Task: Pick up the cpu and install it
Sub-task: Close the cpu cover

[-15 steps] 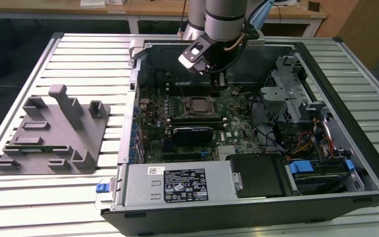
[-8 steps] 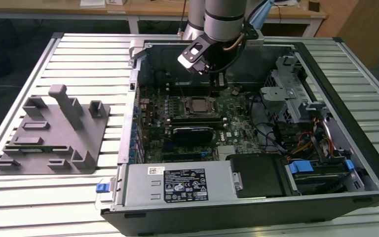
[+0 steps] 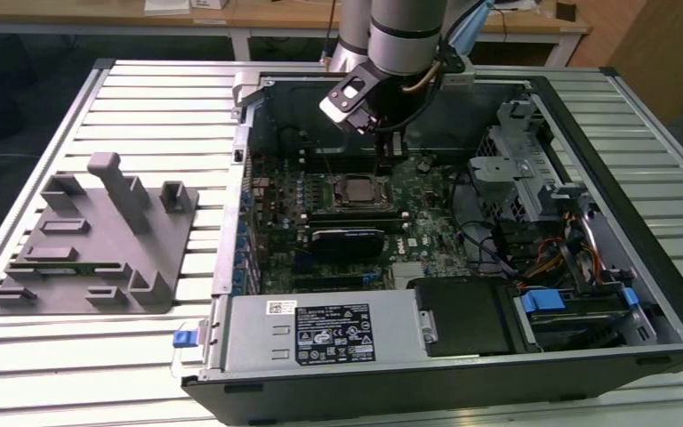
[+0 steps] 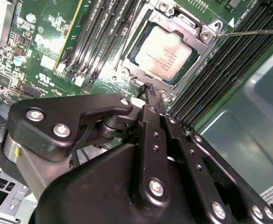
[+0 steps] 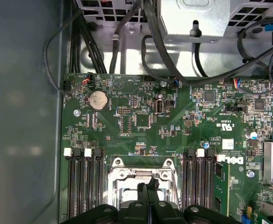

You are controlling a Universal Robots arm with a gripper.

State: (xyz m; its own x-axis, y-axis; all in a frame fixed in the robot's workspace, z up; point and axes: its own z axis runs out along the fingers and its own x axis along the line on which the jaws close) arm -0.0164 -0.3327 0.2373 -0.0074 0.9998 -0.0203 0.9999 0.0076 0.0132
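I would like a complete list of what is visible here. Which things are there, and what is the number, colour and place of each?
table: one, silver, slatted, under everything.
computer case: one, black, open, on the table.
fixture block: one, grey, on the table, to the exterior view's left of the case.
motherboard: one, green, inside the case.
cpu: one, silvery, seated in the socket frame.
coin battery: one, silver, on the motherboard.
power supply: one, silver, in the case.
robot arm: one, grey, reaching into the case; black jaws shut on nothing, tips by the socket frame.
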